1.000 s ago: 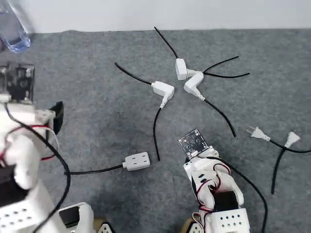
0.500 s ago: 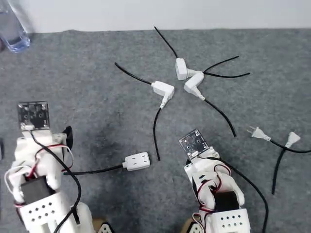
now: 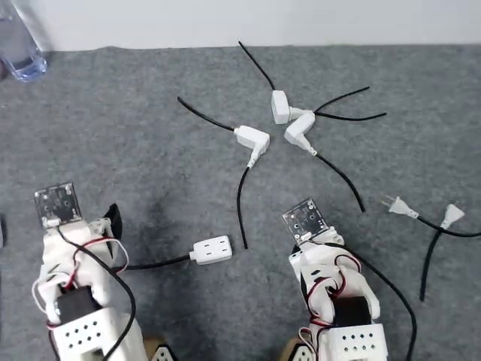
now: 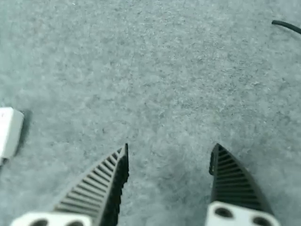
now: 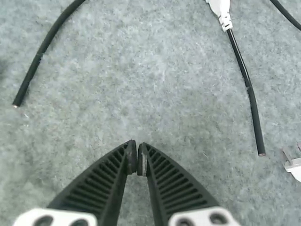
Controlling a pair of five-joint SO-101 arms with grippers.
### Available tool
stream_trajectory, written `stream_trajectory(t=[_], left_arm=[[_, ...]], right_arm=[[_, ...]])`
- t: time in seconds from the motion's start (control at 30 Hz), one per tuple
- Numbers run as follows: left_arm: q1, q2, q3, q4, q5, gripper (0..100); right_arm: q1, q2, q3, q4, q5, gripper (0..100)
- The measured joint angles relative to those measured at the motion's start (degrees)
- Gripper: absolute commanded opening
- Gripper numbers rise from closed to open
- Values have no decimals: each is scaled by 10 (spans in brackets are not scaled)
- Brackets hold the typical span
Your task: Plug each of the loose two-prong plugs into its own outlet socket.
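The outlet socket (image 3: 211, 250) lies apart from the left arm's parted jaws.

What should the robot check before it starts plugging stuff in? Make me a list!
1. Left arm's jaws open and empty: ok.
2. Right arm's jaws open: not ok, they are shut on nothing.
3. Loose plugs easy to find: ok, the first plug and the second plug lie on the carpet to the right of the right arm.
4. Socket free: ok, the outlet socket between the arms has nothing plugged in.
5. Own socket for the second plug: cannot tell.
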State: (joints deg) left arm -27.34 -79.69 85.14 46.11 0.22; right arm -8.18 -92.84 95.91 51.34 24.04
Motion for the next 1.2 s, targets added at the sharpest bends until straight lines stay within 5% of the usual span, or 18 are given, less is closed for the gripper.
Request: stream_trajectory(t=[0.3,0.43,1.0,1.2], left_arm=[[16,-168,117,-24,43,265],[23,-230,118,30,43,265],[22,-235,118,40,43,265],[49,-235,118,45,38,265]], right_arm=[[20,0,-55,34,0,9],[49,-3,-119,66,0,9],[204,6,-493,188,40,11],[267,113,-600,193,65,152]])
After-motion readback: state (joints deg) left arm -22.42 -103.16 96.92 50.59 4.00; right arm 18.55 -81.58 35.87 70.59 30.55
